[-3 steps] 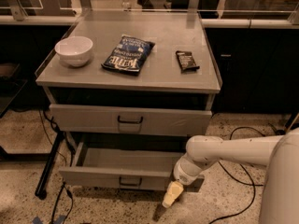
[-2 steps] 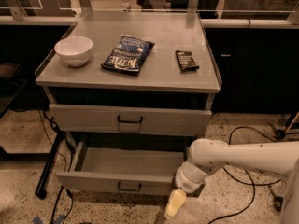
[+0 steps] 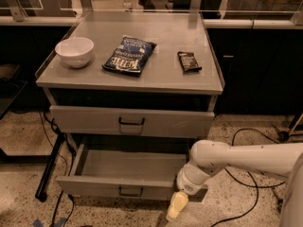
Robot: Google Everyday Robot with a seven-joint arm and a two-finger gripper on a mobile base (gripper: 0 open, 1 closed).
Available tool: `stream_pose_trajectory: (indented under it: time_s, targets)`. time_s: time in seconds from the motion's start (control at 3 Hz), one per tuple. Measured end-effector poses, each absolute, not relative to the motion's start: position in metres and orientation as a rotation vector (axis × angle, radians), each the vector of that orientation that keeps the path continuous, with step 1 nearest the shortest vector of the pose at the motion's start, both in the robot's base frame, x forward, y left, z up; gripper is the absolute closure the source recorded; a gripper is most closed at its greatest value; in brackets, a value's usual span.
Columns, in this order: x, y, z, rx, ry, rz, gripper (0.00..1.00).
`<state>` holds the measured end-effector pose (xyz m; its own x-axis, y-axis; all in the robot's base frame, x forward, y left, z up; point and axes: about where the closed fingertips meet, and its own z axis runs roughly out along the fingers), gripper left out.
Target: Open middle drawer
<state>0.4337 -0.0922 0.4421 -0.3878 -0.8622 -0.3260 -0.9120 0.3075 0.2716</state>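
The middle drawer (image 3: 94, 186) is a wide grey metal drawer with a small black loop handle (image 3: 130, 191). It stands pulled well out, and its plain grey tray (image 3: 128, 164) shows inside. My gripper (image 3: 174, 207) hangs on the white arm (image 3: 236, 157) at the right end of the drawer's front, its pale yellow tip just below the front's lower edge. The grey drawer above it (image 3: 85, 119) is closed.
On the cabinet top (image 3: 165, 77) sit a white bowl (image 3: 75, 51), a dark blue chip bag (image 3: 129, 55) and a small dark snack bar (image 3: 189, 61). Black cables (image 3: 246, 174) lie on the speckled floor at right. A black stand leg (image 3: 49, 164) is at left.
The middle drawer has slid further out towards the camera. My gripper and arm have moved towards the camera along with its front.
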Motion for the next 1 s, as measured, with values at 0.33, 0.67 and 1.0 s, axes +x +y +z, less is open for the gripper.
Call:
stream_pose_trajectory:
  time_s: [0.33, 0.67, 1.0]
  targets:
    - [0.425, -0.102, 0.434, -1.671, 2.460, 0.665, 0.00]
    - [0.391, -0.109, 0.449, -1.718, 2.513, 0.699, 0.00]
    - [0.361, -0.115, 0.471, -1.759, 2.515, 0.753, 0.00]
